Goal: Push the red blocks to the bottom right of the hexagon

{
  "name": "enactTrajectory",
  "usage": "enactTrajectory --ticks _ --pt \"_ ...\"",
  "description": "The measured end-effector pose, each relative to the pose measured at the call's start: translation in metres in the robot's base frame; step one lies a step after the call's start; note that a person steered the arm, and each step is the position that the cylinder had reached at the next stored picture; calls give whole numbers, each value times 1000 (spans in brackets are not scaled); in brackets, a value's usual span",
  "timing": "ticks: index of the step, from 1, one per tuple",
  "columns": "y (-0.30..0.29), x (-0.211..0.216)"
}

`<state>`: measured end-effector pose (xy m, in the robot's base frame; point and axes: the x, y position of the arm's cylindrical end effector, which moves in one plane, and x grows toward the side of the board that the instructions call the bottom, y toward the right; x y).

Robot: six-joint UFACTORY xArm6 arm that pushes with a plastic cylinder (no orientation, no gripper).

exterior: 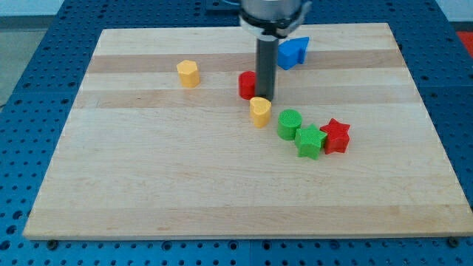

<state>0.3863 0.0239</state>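
Observation:
My tip (264, 99) stands on the board just above the yellow heart (259, 112). The red cylinder (246, 85) sits against the rod's left side, partly hidden by it. The yellow hexagon (188, 74) is at the upper left, well apart from the red cylinder. The red star (337, 136) lies to the right, touching the green star (310, 142).
A green cylinder (290, 123) touches the green star's upper left. A blue block (293, 52) lies near the board's top edge, right of the rod. The wooden board (148, 185) rests on a blue perforated table.

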Motion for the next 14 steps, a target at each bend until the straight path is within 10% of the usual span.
enactTrajectory --ticks 2,5,14 --pt "-53 -28" --pt "71 1" --pt "149 175"
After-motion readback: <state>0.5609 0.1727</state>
